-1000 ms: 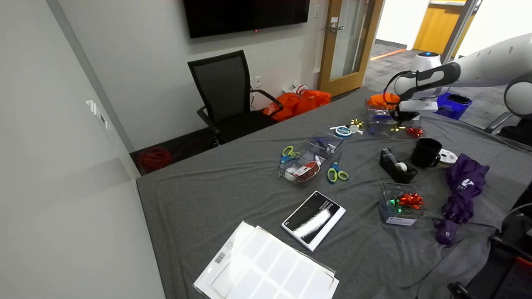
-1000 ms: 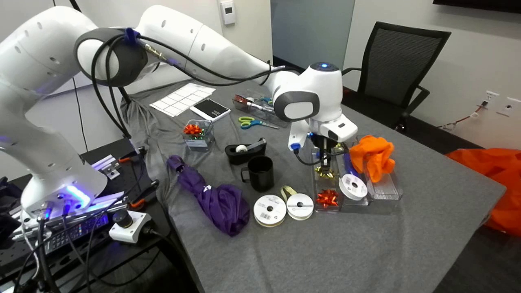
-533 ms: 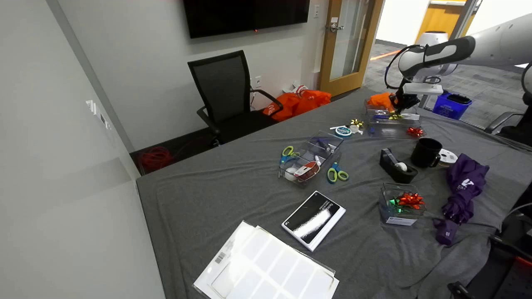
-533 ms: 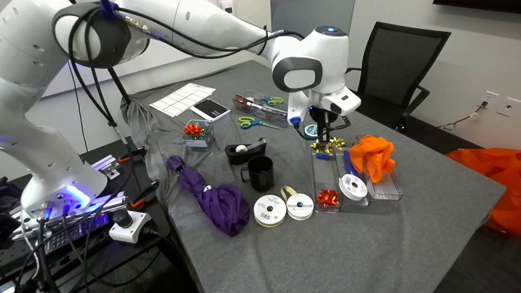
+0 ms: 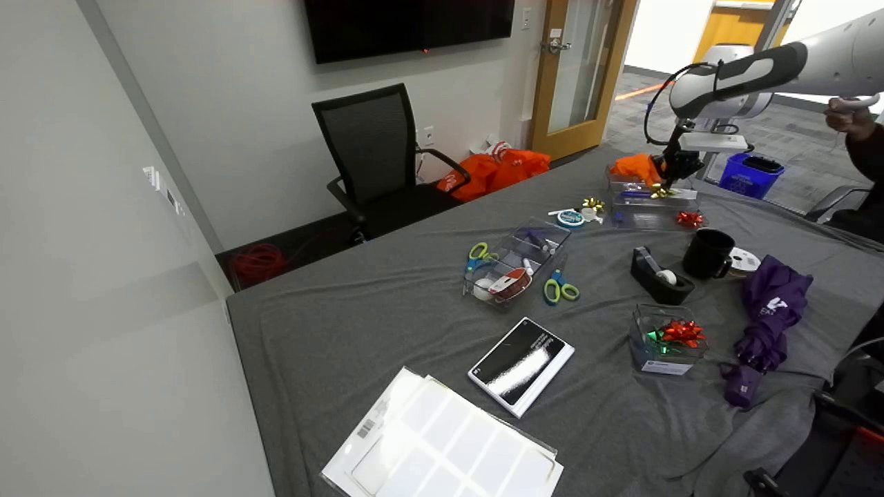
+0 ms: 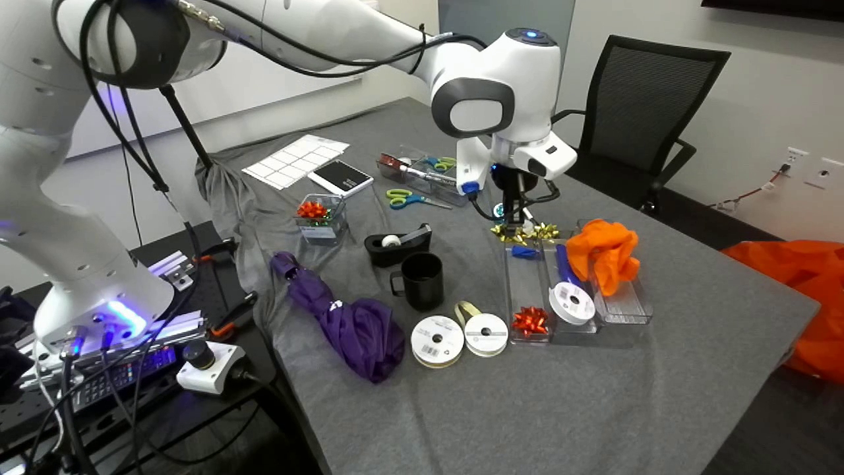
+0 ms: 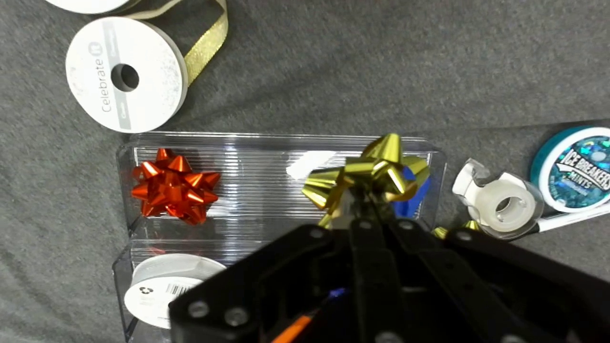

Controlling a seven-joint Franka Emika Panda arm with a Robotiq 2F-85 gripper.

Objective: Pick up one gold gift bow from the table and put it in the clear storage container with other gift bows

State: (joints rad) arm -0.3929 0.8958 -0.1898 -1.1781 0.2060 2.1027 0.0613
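Note:
My gripper [image 7: 369, 202] is shut on a gold bow [image 7: 376, 166] and holds it above the clear divided tray; the bow partly hides the fingertips. The gripper [image 6: 512, 227] and held bow also show in both exterior views. A second gold bow [image 5: 594, 204] lies on the grey-draped table [image 5: 331, 310] beside the tape roll; my gripper mostly hides it in the wrist view [image 7: 441, 232]. The small clear container [image 6: 322, 232] with a red bow [image 6: 312, 209] and green bow [image 5: 663, 348] stands apart, beyond the black tape dispenser. It is out of the wrist view.
The divided tray [image 6: 527, 290] holds a red bow [image 7: 174, 186], a ribbon spool and orange cloth [image 6: 603, 254]. A black mug [image 6: 422, 280], tape dispenser [image 6: 399, 245], purple umbrella [image 6: 349, 323] and scissors [image 6: 415, 199] lie nearby. A person's hand [image 5: 849, 117] shows at the edge.
My gripper has risen out of the divided tray with the gold bow in it, then shifted slightly toward the robot's base side. A person's hand has come into an exterior view.

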